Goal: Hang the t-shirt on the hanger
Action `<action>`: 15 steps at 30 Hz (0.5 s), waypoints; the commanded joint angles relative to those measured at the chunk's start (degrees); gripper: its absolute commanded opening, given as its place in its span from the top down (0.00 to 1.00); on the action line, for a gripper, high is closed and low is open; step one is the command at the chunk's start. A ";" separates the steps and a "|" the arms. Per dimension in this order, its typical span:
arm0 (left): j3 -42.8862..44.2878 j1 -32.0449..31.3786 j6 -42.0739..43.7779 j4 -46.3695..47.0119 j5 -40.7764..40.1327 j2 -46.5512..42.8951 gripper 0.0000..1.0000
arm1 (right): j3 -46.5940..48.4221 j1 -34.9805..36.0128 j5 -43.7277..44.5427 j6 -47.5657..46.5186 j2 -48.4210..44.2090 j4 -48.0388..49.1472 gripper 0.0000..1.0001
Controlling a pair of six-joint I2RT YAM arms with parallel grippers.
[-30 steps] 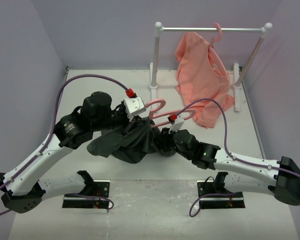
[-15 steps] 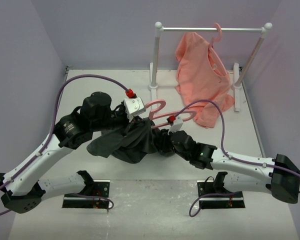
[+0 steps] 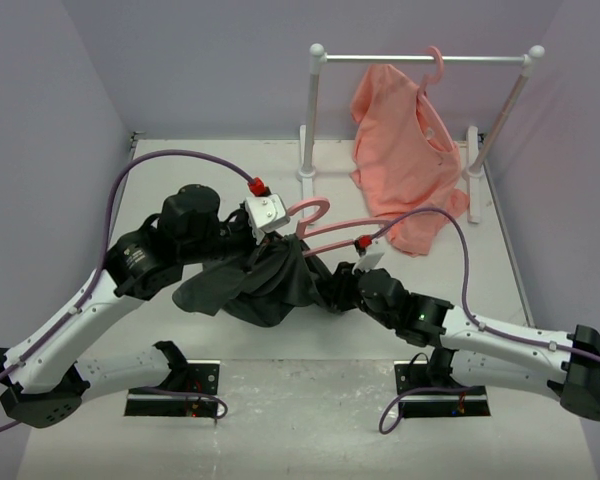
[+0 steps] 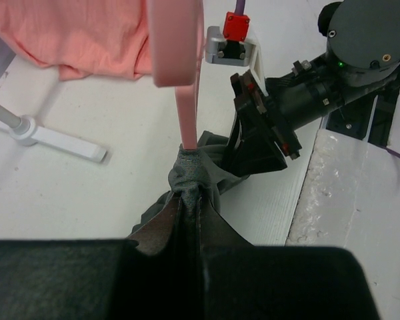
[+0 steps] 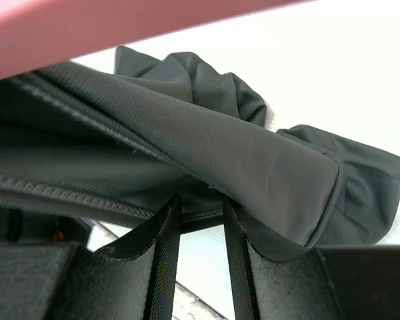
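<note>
The dark grey t-shirt (image 3: pixel 252 290) hangs bunched between my two grippers above the table. My left gripper (image 3: pixel 285 243) is shut on a pinch of its fabric (image 4: pixel 190 170), right where one arm of the pink hanger (image 4: pixel 187 113) enters the cloth. The hanger (image 3: pixel 315 208) lies just behind the shirt, with its hook by my left wrist. My right gripper (image 3: pixel 327 283) is at the shirt's right side. In the right wrist view its jaws (image 5: pixel 199 207) stand apart, and a hem of the t-shirt (image 5: pixel 240 147) lies across the fingertips. The hanger (image 5: pixel 87 33) crosses the top of that view.
A white rail (image 3: pixel 425 58) on two posts stands at the back right. A salmon-pink garment (image 3: pixel 405 150) hangs from it on a second pink hanger (image 3: pixel 435 62). One of the rail's feet (image 4: pixel 60 140) lies behind the grip. Purple walls close in the table (image 3: pixel 210 165).
My right arm has swung lower and to the right, and its jaws have parted a little. The left arm and the shirt have barely moved.
</note>
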 commanded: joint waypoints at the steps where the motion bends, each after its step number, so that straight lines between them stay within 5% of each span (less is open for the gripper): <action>1: 1.45 0.00 -0.92 3.58 0.14 -0.75 1.00 | -1.03 0.01 -1.81 2.57 -5.32 3.21 0.66; 15: 0.84 0.00 -1.53 4.50 1.31 -0.84 1.00 | -3.12 0.08 -0.68 6.60 -5.19 3.06 0.66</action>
